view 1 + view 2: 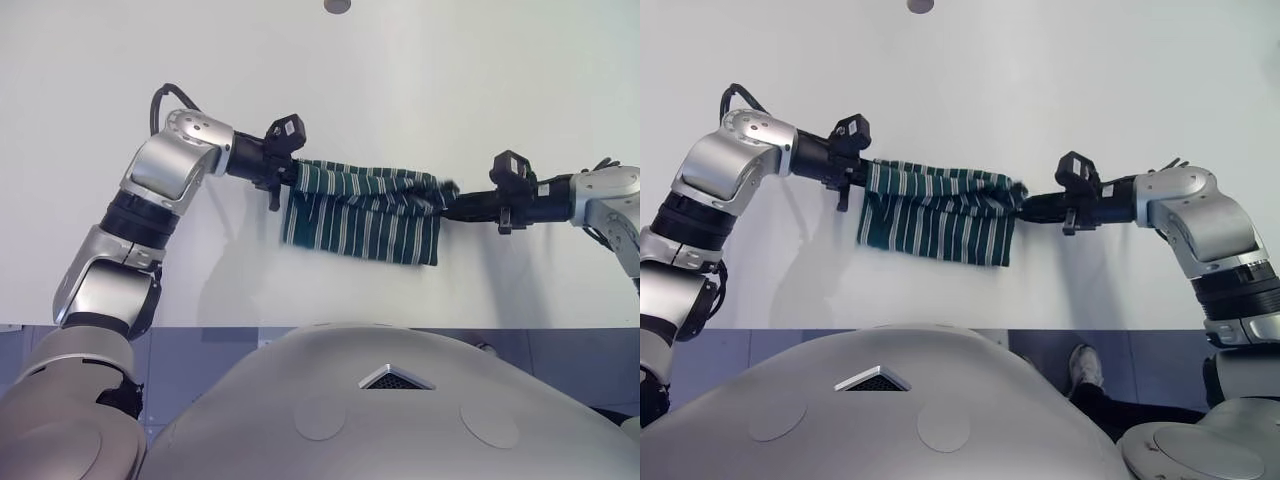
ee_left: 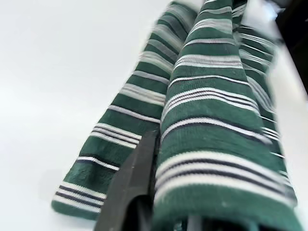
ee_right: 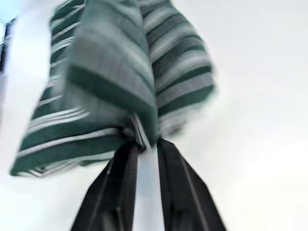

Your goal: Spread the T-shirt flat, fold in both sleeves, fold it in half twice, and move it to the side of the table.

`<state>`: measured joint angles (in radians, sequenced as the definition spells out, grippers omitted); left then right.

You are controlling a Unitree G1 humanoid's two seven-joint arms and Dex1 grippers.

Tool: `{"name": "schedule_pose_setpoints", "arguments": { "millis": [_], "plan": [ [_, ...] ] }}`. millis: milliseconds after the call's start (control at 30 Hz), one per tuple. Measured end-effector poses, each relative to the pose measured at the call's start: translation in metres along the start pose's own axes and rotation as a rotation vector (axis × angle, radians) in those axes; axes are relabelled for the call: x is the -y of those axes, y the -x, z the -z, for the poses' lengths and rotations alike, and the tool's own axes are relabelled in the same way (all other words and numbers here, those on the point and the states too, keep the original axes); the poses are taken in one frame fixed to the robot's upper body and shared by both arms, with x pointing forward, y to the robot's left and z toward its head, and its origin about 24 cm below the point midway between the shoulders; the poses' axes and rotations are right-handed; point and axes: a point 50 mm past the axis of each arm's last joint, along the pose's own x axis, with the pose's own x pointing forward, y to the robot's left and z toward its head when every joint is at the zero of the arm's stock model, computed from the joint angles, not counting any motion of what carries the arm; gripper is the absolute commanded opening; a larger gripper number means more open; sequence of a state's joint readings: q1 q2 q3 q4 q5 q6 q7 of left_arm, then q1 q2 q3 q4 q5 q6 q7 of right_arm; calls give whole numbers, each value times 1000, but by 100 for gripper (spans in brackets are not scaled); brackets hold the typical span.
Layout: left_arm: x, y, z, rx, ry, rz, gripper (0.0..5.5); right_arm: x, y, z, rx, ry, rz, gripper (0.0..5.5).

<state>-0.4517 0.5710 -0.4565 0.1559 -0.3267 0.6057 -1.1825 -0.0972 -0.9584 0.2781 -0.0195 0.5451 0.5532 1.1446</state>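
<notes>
The T-shirt (image 1: 365,212) is green with white and dark stripes. It hangs folded in a band between my two grippers, above the white table (image 1: 420,80), its lower edge drooping toward the tabletop. My left gripper (image 1: 290,172) is shut on the shirt's left end; in the left wrist view the striped cloth (image 2: 211,120) bunches over a black finger (image 2: 130,183). My right gripper (image 1: 447,200) is shut on the shirt's right end. In the right wrist view its two black fingers (image 3: 120,192) pinch a corner of the T-shirt (image 3: 110,91).
A small grey round mark (image 1: 337,5) lies at the far side of the table. The table's near edge (image 1: 420,326) runs just in front of my arms, with dark floor beyond it.
</notes>
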Motion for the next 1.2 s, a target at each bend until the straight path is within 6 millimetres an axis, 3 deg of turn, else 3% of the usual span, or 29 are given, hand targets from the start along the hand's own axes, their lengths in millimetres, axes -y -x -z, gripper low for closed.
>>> {"name": "schedule_pose_setpoints", "arguments": {
  "millis": [167,300,400,467,567,667,733,833,1033,1200],
  "plan": [
    [-8,1,0,25,45,-83,176,6,-8,-2,33,-102,66,223],
    [-28,9,-15,101,176,-235,176,16,-7,-10,151,-145,207,223],
    [-34,16,-19,154,229,-301,176,21,0,-15,261,-188,280,223],
    [-32,28,-33,239,230,-322,176,16,11,-22,383,-223,301,223],
    [-19,43,-50,335,127,-376,176,8,22,-14,505,-302,362,223],
    [10,55,-77,480,-261,-478,197,4,34,5,617,-391,538,226],
    [37,31,-80,496,-472,-376,228,3,30,17,664,-443,628,226],
    [58,-23,-50,335,-572,-150,271,2,18,28,692,-481,713,226],
    [41,-65,-30,217,-496,-114,371,-2,-9,30,679,-453,699,226],
    [32,-78,0,128,-365,-99,371,7,-11,32,666,-403,807,226]
  ]
}}
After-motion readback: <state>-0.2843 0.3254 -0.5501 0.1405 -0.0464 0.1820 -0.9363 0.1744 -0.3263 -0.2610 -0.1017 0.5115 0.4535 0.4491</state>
